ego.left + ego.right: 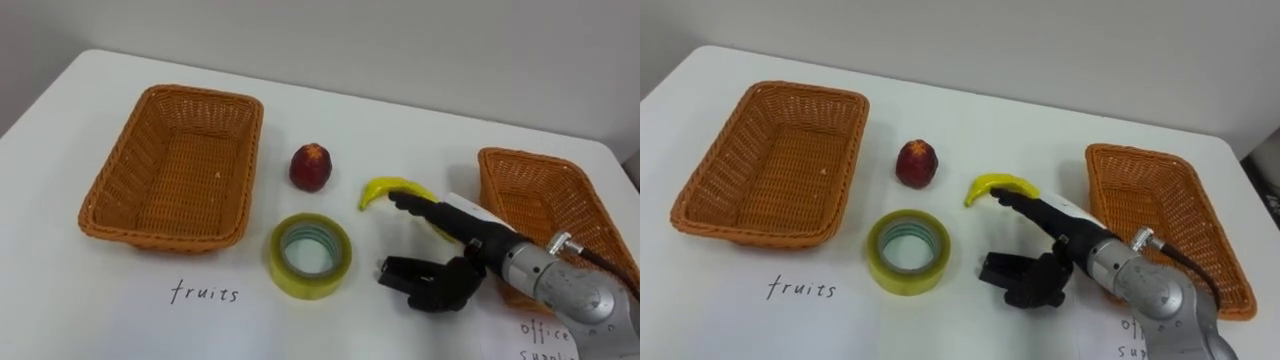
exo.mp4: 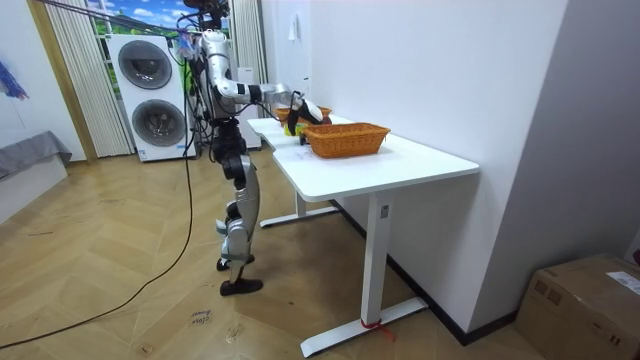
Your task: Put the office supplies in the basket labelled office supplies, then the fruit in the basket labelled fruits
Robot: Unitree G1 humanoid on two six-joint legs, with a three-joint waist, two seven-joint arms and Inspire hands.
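A yellow banana point(image 1: 385, 187) lies on the white table point(image 1: 420, 120), right of a dark red apple point(image 1: 311, 166). My right hand point(image 1: 445, 275) hovers low just right of the banana, its fingers stretched over the banana's near end and its thumb apart above the table, holding nothing. It hides part of the banana. A roll of yellowish tape point(image 1: 340, 262) lies flat in front of the apple. The wicker basket on the left point(image 1: 110, 180) stands empty above the handwritten word "fruits" point(image 1: 205, 293). The wicker basket on the right point(image 1: 500, 157) stands behind my right forearm.
A handwritten office supplies label point(image 1: 545, 335) sits by the right basket. In the room view I stand at the table's left side, with washing machines point(image 2: 150, 95) behind me and a cardboard box point(image 2: 590, 305) on the floor at the room view's right.
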